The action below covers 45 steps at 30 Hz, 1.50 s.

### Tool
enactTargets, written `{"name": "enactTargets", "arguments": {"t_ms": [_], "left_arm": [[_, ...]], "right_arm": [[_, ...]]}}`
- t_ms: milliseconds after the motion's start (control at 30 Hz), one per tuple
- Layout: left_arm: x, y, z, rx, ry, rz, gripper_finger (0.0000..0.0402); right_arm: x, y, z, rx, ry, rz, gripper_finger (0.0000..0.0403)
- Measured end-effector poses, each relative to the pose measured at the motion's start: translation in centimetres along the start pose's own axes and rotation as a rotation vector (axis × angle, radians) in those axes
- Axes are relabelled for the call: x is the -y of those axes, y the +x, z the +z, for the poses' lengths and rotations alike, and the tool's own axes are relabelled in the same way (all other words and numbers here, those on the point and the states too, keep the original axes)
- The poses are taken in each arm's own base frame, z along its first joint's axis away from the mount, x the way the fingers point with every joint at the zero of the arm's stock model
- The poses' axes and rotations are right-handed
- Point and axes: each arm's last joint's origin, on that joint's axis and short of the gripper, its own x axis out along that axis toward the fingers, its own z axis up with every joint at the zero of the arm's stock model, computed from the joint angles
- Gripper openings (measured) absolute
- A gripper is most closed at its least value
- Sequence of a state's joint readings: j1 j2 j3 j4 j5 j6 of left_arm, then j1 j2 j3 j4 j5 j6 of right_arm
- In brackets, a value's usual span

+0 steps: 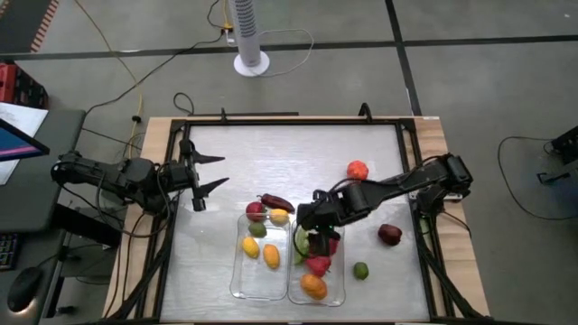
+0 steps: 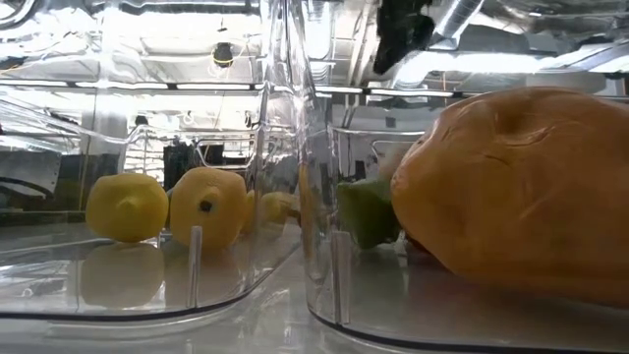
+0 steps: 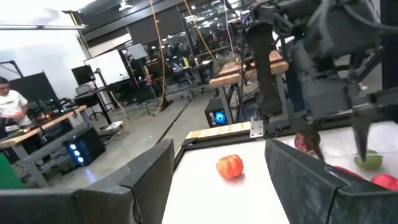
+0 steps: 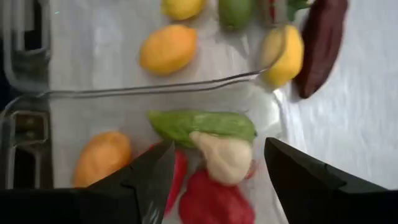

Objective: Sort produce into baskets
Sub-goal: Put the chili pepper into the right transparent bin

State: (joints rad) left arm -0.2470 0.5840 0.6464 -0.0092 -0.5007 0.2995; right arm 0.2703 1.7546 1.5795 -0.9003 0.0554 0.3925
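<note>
Two clear baskets stand side by side at the near middle of the table. The left basket (image 1: 242,275) holds yellow, orange and green pieces (image 1: 270,256). The right basket (image 1: 336,291) holds a green piece (image 4: 202,124), a pale piece (image 4: 227,158), red pieces (image 4: 211,202) and an orange one (image 1: 313,286). My right gripper (image 1: 318,242) hangs open over the right basket's far end, its fingers well above the pale piece (image 4: 217,180) without touching it. My left gripper (image 1: 214,172) is open and empty over the table's left part.
Loose on the table lie an orange-red tomato (image 1: 358,170), a dark maroon fruit (image 1: 389,235) and a small green one (image 1: 360,270). A dark maroon pepper (image 1: 276,202) and a yellow piece (image 1: 280,217) lie at the left basket's far end. Raised rails (image 1: 289,122) border the table.
</note>
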Motion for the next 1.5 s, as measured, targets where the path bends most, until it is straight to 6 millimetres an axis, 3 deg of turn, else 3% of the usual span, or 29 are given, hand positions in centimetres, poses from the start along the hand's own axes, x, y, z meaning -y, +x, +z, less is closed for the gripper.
{"name": "enactTargets", "arguments": {"t_ms": [100, 367, 700, 800, 1033, 1233, 1500], "left_arm": [[0.1, 0.1, 0.0, -0.003, 0.007, -0.001, 0.0240], [0.4, 0.6, -0.2, -0.017, 0.035, -0.001, 0.0240], [0.0, 0.1, 0.1, 0.007, 0.048, 0.013, 0.0240], [-0.1, -0.2, 0.0, 0.004, 0.049, 0.011, 0.0240], [-0.1, -0.2, 0.0, -0.004, 0.049, 0.010, 0.0240], [-0.1, -0.2, 0.0, -0.005, 0.045, 0.010, 0.0240], [-0.1, -0.2, 0.0, -0.004, 0.044, 0.010, 0.0240]], "right_arm": [[1.9, 0.1, 1.1, 0.045, 0.045, -0.034, 0.0277], [9.3, 1.9, 4.5, 0.156, 0.077, -0.066, 0.0278], [17.2, 8.5, 6.0, 0.072, 0.096, 0.023, 0.0299], [17.5, 10.8, 6.2, 0.016, 0.082, 0.048, 0.0322], [15.7, 13.6, 7.5, -0.024, -0.008, 0.070, 0.0366], [14.4, 14.9, 8.4, -0.025, -0.048, 0.017, 0.0363], [14.6, 15.6, 7.8, -0.065, -0.050, 0.005, 0.0343]]}}
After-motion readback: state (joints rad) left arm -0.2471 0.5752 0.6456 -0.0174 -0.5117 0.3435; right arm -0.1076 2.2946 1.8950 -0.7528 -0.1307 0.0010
